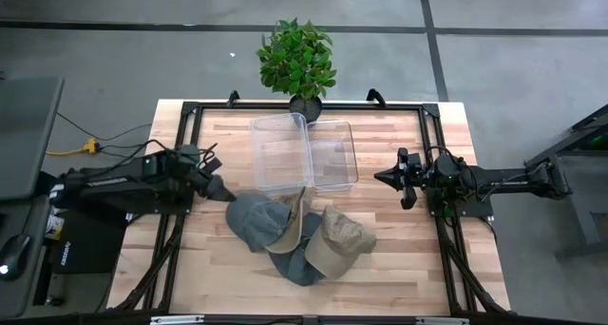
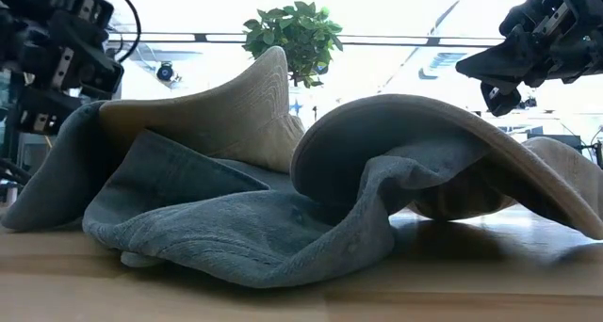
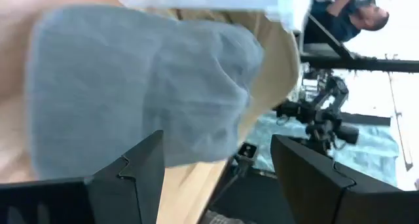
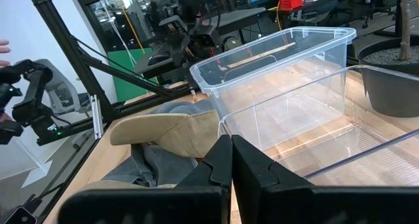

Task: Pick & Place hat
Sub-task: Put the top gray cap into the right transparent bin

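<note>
Hats (image 1: 285, 232) lie heaped on the bench (image 1: 399, 268); we hover our left hand (image 1: 217, 188), open and empty, beside the grey one (image 1: 249, 220), and drawing back to rest comes next. Right hand (image 1: 404, 178) waits shut.

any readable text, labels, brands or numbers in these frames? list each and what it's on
No text can be read in any view.
Dark box on the floor left of the table: pale print along its edge, too small to read.
Gray hat, tan hat, two clear bins: no label or logo visible.
Red crate in the room behind: no legible marking.
Plant pot: plain.
</note>
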